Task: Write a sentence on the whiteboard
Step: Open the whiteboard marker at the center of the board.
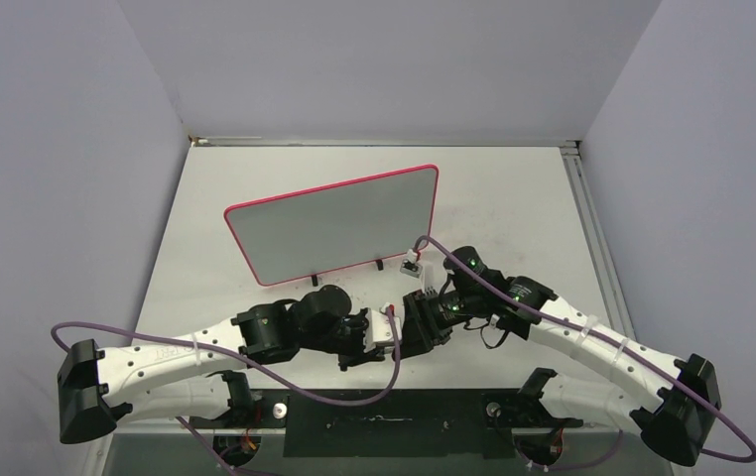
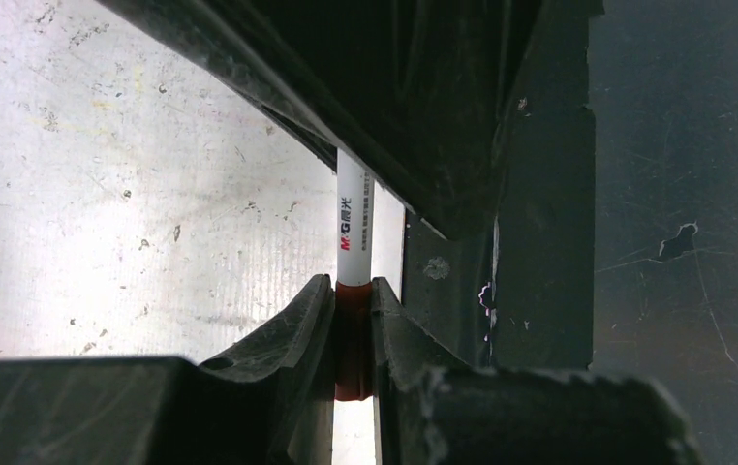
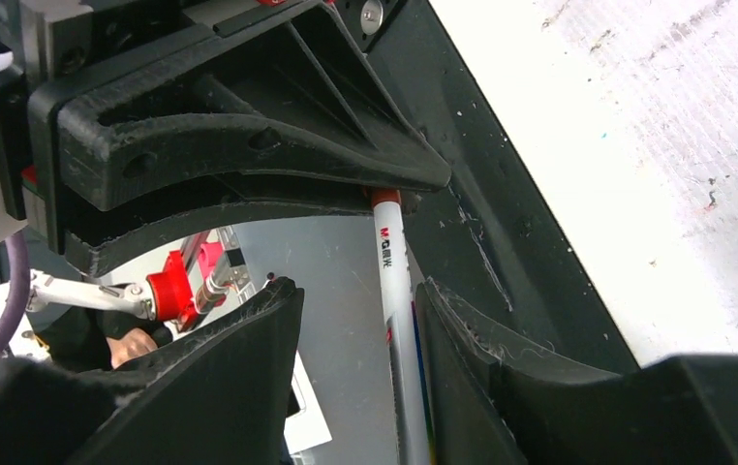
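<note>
The whiteboard (image 1: pixel 339 223) stands upright mid-table, its red-rimmed grey face blank; no sentence shows on it. My two grippers meet in front of it, near the table's front edge. My left gripper (image 1: pixel 379 335) (image 2: pixel 352 286) is shut on the red cap (image 2: pixel 353 334) of a white marker (image 2: pixel 353 218). My right gripper (image 1: pixel 419 319) (image 3: pixel 357 291) is open around the marker's white barrel (image 3: pixel 399 310). The barrel lies against one finger (image 3: pixel 462 339) with a wide gap to the other. In the right wrist view the left gripper (image 3: pixel 249 145) clamps the marker's far end.
The small white and black item (image 1: pixel 412 264) by the board's right foot is my right wrist camera. A dark strip (image 1: pixel 384 421) runs along the near table edge under the grippers. Grey walls close the table in at the back and sides.
</note>
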Controlling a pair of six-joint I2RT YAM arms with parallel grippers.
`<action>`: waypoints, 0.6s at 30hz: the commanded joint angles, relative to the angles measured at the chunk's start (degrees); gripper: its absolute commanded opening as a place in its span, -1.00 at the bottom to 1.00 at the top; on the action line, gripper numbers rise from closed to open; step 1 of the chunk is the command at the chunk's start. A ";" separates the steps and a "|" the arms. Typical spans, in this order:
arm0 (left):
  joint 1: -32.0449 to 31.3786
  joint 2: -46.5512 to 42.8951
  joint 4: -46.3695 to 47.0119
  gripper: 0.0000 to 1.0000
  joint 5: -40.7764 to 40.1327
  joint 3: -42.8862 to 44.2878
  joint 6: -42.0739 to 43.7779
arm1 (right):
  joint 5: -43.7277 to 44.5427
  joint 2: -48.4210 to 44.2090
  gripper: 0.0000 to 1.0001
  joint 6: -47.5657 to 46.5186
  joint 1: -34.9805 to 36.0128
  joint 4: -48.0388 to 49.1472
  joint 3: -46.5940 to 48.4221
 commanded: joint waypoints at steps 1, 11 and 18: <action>0.85 0.02 1.14 -1.00 1.89 2.87 -1.17 | 2.63 -0.81 -0.06 2.40 1.06 3.99 -0.96; 2.53 0.16 1.90 -1.00 4.00 2.46 -2.01 | 5.14 -5.87 -0.12 8.00 1.32 10.36 -5.95; 2.55 0.77 1.86 -1.00 5.03 2.72 -2.27 | 6.39 -6.97 -0.20 9.92 1.38 13.82 -6.70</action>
